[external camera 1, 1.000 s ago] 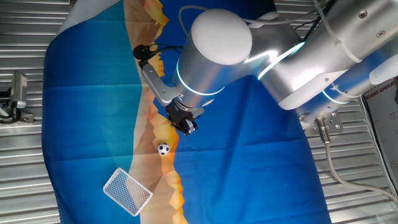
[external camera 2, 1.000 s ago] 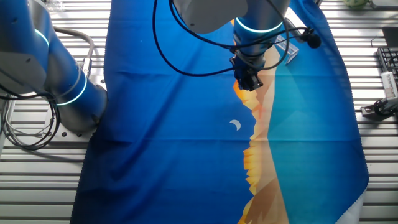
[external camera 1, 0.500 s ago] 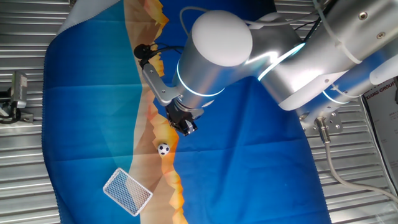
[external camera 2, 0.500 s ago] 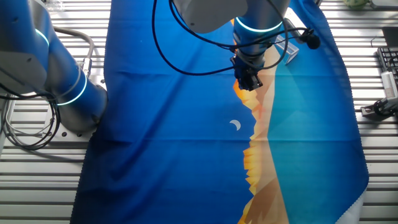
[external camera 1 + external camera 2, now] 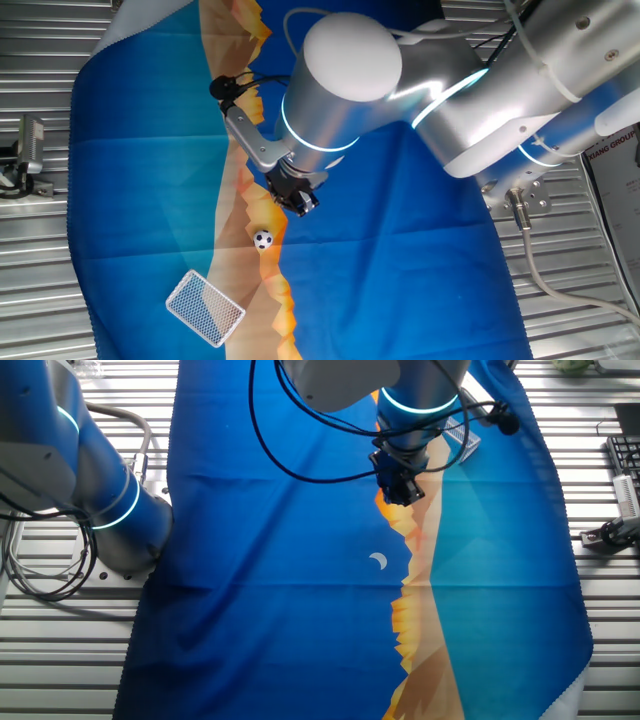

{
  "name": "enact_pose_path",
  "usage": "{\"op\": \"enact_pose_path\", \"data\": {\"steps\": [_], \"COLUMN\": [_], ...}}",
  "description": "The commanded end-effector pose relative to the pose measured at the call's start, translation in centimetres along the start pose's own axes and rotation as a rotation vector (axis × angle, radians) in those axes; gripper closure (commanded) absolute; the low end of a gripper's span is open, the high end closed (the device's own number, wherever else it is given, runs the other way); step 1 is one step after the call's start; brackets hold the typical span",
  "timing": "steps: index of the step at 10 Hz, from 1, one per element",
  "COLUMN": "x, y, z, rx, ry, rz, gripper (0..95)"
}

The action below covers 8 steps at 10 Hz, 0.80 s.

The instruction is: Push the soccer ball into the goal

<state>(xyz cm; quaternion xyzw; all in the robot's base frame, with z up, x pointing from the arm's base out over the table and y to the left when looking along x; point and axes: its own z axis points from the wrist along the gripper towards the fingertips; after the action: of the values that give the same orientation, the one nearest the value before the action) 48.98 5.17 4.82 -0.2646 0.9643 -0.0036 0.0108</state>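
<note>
A silver robot arm's black pincer [image 5: 297, 201] hovers over a blue and orange cloth [image 5: 400, 270] on a ribbed metal table [image 5: 40, 260]; its opening cannot be told. The tiny white soccer ball with black patches [image 5: 262, 239] lies just below-left of it. The white mesh-netted goal [image 5: 204, 307] sits further lower left.

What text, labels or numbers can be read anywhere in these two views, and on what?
"XIANG GROUP": partly cut off, on a white sign at the right edge of one fixed view; its other lines are too small to read.
No print shows on the soccer ball, goal or cloth.
</note>
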Motion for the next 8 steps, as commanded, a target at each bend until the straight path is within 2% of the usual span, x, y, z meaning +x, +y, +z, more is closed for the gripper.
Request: {"op": "enact_pose_path", "data": {"steps": [1, 2, 3, 4, 5, 8], "x": [-0.03, -0.03, -0.03, -0.03, -0.03, -0.03], "y": [0.09, 0.09, 0.09, 0.09, 0.09, 0.09], "z": [0.01, 0.01, 0.01, 0.01, 0.01, 0.01], "rx": [-0.019, -0.034, -0.037, -0.043, -0.062, -0.041], "ry": [-0.008, -0.013, -0.013, -0.036, -0.057, -0.051], "rz": [-0.002, -0.009, -0.013, -0.02, -0.024, -0.036], "gripper": [95.0, 95.0, 95.0, 95.0, 95.0, 95.0]}}
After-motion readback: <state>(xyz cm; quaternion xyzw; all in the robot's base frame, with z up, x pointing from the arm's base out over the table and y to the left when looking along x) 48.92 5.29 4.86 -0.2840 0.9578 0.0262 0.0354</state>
